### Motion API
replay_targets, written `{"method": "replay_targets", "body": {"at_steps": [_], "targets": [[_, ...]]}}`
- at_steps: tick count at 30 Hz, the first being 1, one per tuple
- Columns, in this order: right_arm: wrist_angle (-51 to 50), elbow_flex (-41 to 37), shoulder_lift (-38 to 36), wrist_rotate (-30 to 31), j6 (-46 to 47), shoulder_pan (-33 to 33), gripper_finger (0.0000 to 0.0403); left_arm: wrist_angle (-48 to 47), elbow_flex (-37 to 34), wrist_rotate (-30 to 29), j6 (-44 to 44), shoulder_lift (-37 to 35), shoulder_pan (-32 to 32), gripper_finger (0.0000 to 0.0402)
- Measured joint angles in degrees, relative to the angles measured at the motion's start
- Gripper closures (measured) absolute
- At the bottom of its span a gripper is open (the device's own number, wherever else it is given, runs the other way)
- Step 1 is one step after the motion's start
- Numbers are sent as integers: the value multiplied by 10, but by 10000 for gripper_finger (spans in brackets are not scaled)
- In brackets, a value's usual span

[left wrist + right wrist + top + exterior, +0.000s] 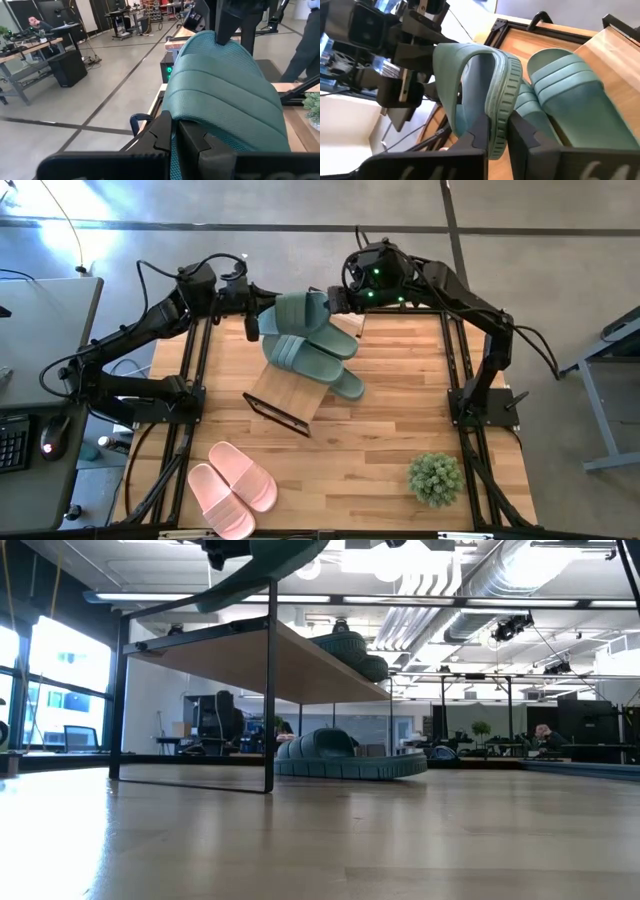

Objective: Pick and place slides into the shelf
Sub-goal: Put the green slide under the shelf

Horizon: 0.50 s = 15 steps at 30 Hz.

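A sage green slide [300,310] hangs in the air between my two grippers, over the far end of the shelf [290,392]. My left gripper [258,318] is shut on its left end and my right gripper [335,300] on its right end. In the low view the slide [270,562] shows at the top, above the shelf's plank [250,655]. Two more green slides [305,355] lie on the plank top. Another green slide [348,385] lies on the table at the shelf's right side. A pink pair [230,485] lies at the near left. My left gripper [175,142] pinches the slide's end nearest it [176,131] between its two fingers, coming level from the table's left. Which layer it has, strap or sole, is hidden by the fingers. The ribbed strap [225,90] reaches away from it, clear of the shelf. My right gripper [499,135] pinches the ribbed rim of the sole [501,107] between its two fingers, one on the footbed side and one on the underside. It comes slanting down from the table's right. The slide lies roughly flat, strap [452,75] toward the left gripper, lifted clear.
A small green potted plant [435,477] stands at the near right. Black frame rails [195,370] run along the table's left and right sides. Bare wood lies between the shelf and the plant. A person sits far off in the room [35,22].
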Motion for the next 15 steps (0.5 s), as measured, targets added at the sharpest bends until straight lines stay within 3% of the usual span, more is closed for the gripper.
{"method": "replay_targets", "body": {"at_steps": [15], "targets": [[-21, 0, 0, 24, -52, 0, 401, -24, 0, 21, 34, 0, 0, 393]]}}
